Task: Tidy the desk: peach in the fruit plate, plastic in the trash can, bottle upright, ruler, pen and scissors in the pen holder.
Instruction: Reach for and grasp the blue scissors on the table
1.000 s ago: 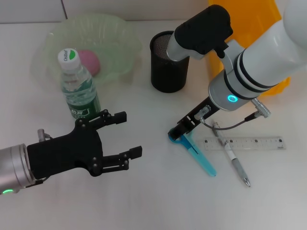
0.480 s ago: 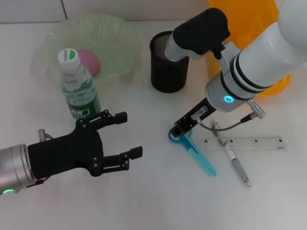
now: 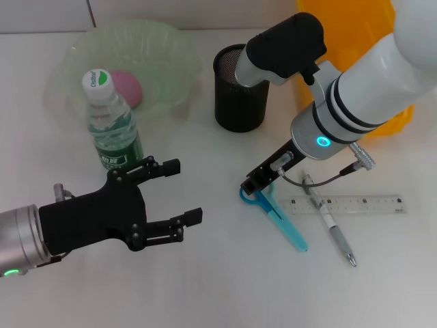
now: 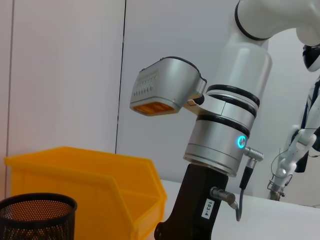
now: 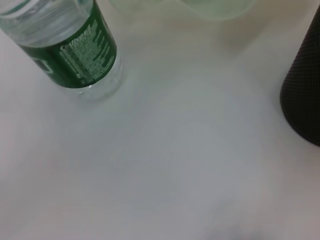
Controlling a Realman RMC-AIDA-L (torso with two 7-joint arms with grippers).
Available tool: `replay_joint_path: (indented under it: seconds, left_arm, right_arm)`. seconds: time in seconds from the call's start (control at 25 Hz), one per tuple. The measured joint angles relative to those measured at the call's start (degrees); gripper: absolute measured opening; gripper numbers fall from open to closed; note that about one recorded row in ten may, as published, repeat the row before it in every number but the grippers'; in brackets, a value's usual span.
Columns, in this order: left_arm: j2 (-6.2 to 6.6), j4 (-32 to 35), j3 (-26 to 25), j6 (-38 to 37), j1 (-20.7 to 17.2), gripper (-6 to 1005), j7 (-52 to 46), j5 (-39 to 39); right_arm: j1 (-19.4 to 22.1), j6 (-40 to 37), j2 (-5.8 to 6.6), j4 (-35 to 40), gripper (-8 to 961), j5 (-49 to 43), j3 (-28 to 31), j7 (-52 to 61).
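because the scissors (image 3: 278, 217) lie flat on the worktop (image 3: 225, 287) near the pen holder (image 3: 239, 89), the right hand (image 3: 258, 183) sits low on their handle; i cannot tell its grip. the left hand (image 3: 167, 198) waits wide, holding nothing.

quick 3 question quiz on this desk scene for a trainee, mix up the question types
1. True or false: the bottle stands upright.
2. The peach lies in: A) the pen holder B) the fruit plate C) the yellow bin
3. Which gripper is down at the scissors?

Key
1. True
2. B
3. The right gripper; the left gripper hovers open near the bottle.
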State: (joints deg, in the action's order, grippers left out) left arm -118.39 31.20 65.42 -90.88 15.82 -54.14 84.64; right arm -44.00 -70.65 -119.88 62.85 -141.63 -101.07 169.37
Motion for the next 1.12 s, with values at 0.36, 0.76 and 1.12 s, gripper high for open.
replay_joint_path:
  seconds: [0.36, 0.76, 1.12]
  left_arm:
    - [0.00, 0.0, -0.1, 0.0, 0.0, 864, 0.0, 0.0]
    - [0.00, 0.0, 0.1, 0.0, 0.1, 864, 0.0, 0.0]
    - [0.00, 0.0, 0.0, 0.0, 0.1, 864, 0.0, 0.0]
  right_arm:
    - [-0.6, 0.5, 0.00, -1.6, 326, 0.0, 0.0, 0.0]
    - [-0.7, 1.1, 0.00, -2.3, 296, 0.3, 0.0, 0.0]
    - [-1.2, 2.0, 0.00, -4.1, 295, 0.9, -0.6, 0.0]
